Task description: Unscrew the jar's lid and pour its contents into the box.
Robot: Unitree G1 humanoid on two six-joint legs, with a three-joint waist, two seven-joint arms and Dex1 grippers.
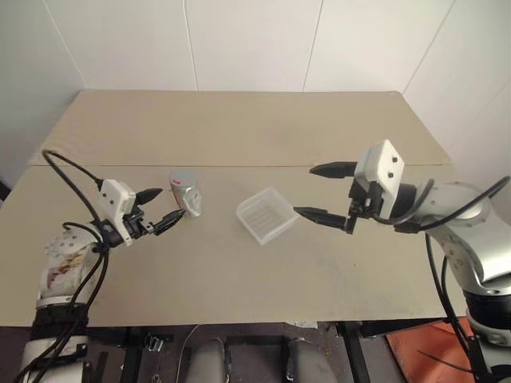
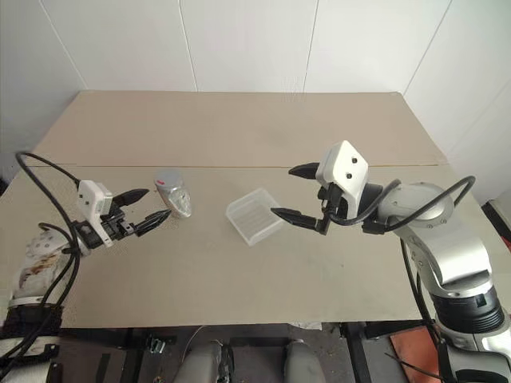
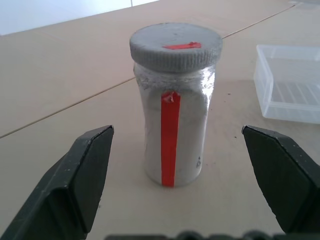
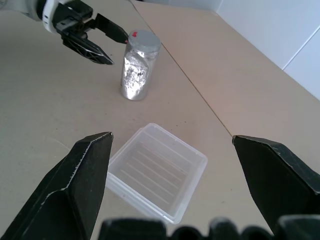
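Note:
The jar (image 1: 186, 196) stands upright on the table, silvery with a red strip down its side (image 3: 170, 135). Its grey lid (image 3: 175, 45), marked red on top, is screwed on. The contents are hidden. My left gripper (image 1: 163, 206) is open just to the jar's left, fingertips close to it without touching. The clear ribbed box (image 1: 267, 215) lies empty in the middle of the table. My right gripper (image 1: 323, 191) hovers open just right of the box, pointing left toward it and the jar (image 4: 137, 73).
The tan table (image 1: 239, 128) has a seam running across it behind the jar and box. White walls stand beyond its far edge. An orange-red thing (image 1: 419, 351) lies on the floor at the right, below the table's front edge.

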